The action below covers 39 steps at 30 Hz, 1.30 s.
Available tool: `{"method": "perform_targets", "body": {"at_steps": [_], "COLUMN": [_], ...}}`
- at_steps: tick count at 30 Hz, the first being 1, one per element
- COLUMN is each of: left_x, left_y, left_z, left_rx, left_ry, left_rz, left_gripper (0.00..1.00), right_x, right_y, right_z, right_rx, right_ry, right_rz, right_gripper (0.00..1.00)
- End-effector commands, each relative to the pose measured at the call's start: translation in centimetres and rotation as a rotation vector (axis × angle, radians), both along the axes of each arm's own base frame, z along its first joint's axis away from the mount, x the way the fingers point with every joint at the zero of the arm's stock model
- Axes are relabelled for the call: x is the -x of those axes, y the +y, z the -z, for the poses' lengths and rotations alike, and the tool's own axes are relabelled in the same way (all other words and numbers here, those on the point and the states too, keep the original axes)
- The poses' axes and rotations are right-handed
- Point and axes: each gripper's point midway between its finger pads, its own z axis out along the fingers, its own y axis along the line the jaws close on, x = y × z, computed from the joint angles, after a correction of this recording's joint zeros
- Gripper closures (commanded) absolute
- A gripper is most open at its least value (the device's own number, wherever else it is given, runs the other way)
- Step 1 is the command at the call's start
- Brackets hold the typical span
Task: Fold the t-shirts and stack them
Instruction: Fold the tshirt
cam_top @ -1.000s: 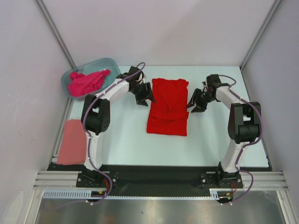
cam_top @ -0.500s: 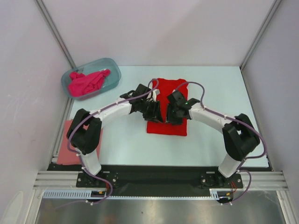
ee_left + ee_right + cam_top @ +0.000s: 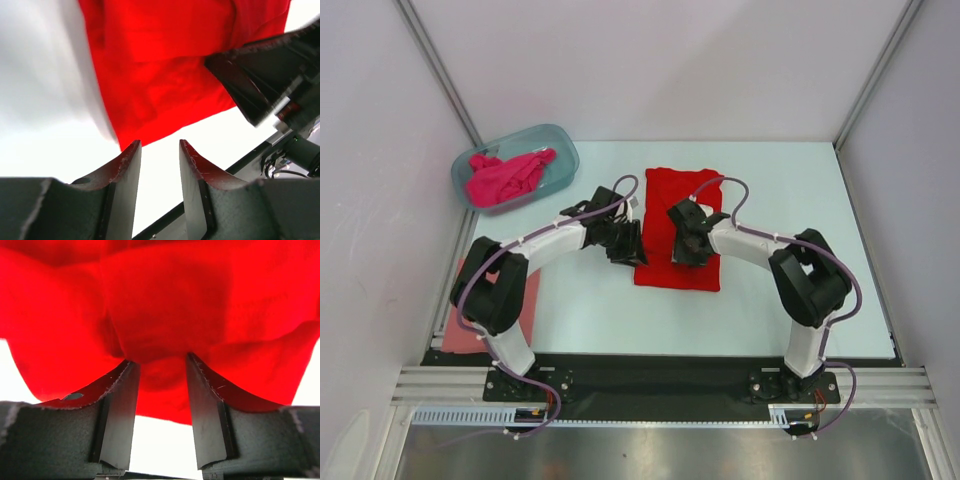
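The bright red t-shirt [image 3: 680, 200] lies folded in a long rectangle at the table's middle. My left gripper [image 3: 625, 247] is open and empty at the shirt's lower left edge. In the left wrist view the gripper [image 3: 159, 145] is over bare table, just off the red cloth [image 3: 165, 75]. My right gripper [image 3: 686, 247] is low over the shirt's lower half. Its jaws [image 3: 161, 360] are open, with a bulge of red cloth [image 3: 165, 305] at their tips. The salmon-pink t-shirt [image 3: 472, 305] lies folded at the near left. The magenta t-shirt [image 3: 505, 177] is crumpled in the tub.
The translucent blue-grey tub [image 3: 560, 150] stands at the back left corner. The left arm [image 3: 535, 245] reaches across the table from the left and the right arm [image 3: 770, 245] from the right. The right gripper's body [image 3: 260, 80] shows in the left wrist view.
Both grippers swung in from the shirt's upper sides to its lower half. The left gripper then drew back to the shirt's left edge. The shirt's outline looks the same.
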Motion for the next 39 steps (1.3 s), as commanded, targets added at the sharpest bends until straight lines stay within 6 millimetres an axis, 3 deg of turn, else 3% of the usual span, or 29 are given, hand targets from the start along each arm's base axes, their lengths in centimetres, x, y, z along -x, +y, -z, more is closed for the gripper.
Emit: {"method": "perform_targets", "body": {"at_steps": [1, 4, 9, 10, 15, 17, 18, 20, 21, 22, 24, 25, 27, 28, 29, 31, 32, 34, 35, 39], "left_x": [-0.7, -0.6, -0.3, -0.3, -0.2, -0.4, -0.6, -1.0, -1.2, -1.3, -1.5, -1.5, -1.6, -1.4, -1.4, -0.8, -0.6, -0.2, 0.3, 0.5], "left_y": [0.8, 1.3, 1.3, 1.2, 1.3, 1.2, 1.1, 1.2, 1.1, 1.0, 1.1, 1.2, 1.4, 1.4, 1.6, 1.5, 1.7, 1.6, 1.4, 1.4], "left_z": [-2.6, -2.5, -3.2, -3.4, -3.3, -3.2, -3.1, -2.8, -2.6, -2.7, -2.6, -2.3, -1.8, -1.2, -0.9, -0.2, 0.7, 1.4, 2.1, 3.3], "left_rx": [0.042, 0.044, 0.059, 0.065, 0.063, 0.057, 0.058, 0.04, 0.036, 0.046, 0.049, 0.051, 0.054, 0.061, 0.068, 0.095, 0.097, 0.11, 0.12, 0.122], "left_ry": [-0.074, -0.068, -0.065, -0.067, -0.064, -0.068, -0.066, -0.067, -0.056, -0.052, -0.048, -0.036, -0.025, 0.001, 0.011, 0.059, 0.086, 0.123, 0.153, 0.177], "left_rz": [-0.031, -0.043, -0.045, -0.046, -0.048, -0.039, -0.033, -0.018, -0.012, -0.002, 0.008, 0.013, 0.025, 0.036, 0.044, 0.068, 0.08, 0.101, 0.114, 0.103], "left_gripper": [0.59, 0.58, 0.59, 0.59, 0.58, 0.52, 0.5, 0.46, 0.44, 0.43, 0.39, 0.38, 0.34, 0.34, 0.34, 0.34, 0.35, 0.35, 0.36, 0.37], "right_x": [-3.3, -4.6, -8.8, -10.0, -17.1, -17.2, -17.5, -16.7, -16.2, -14.5, -12.4, -10.4, -7.7, -7.0, -4.1, -2.5, -0.1, 1.1, 2.6, 3.8], "right_y": [0.5, -0.2, -0.9, -1.4, 0.2, -0.7, -1.5, -2.3, -3.3, -4.2, -4.6, -6.3, -6.4, -7.3, -7.3, -7.9, -8.0, -7.8, -7.9, -8.0], "right_z": [-1.2, -1.3, -2.2, -2.2, -4.2, -4.9, -6.5, -7.8, -9.9, -9.3, -9.9, -10.0, -9.9, -10.9, -8.7, -8.0, -6.8, -6.0, -4.9, -2.9], "right_rx": [0.015, 0.05, 0.054, 0.046, 0.0, 0.034, 0.043, 0.019, 0.0, 0.005, -0.053, -0.079, -0.189, -0.235, -0.286, -0.326, -0.362, -0.41, -0.434, -0.52], "right_ry": [-0.087, -0.093, -0.139, -0.147, -0.24, -0.185, -0.18, -0.158, -0.175, -0.137, -0.112, -0.095, -0.05, -0.076, 0.008, 0.004, 0.048, 0.044, 0.076, 0.096], "right_rz": [0.023, 0.045, 0.068, 0.076, -0.013, -0.021, -0.017, -0.02, -0.012, -0.027, -0.057, -0.047, -0.087, -0.084, -0.11, -0.151, -0.172, -0.19, -0.191, -0.14], "right_gripper": [0.53, 0.54, 0.53, 0.54, 0.53, 0.51, 0.5, 0.48, 0.48, 0.46, 0.44, 0.4, 0.38, 0.38, 0.37, 0.37, 0.38, 0.39, 0.41, 0.44]}}
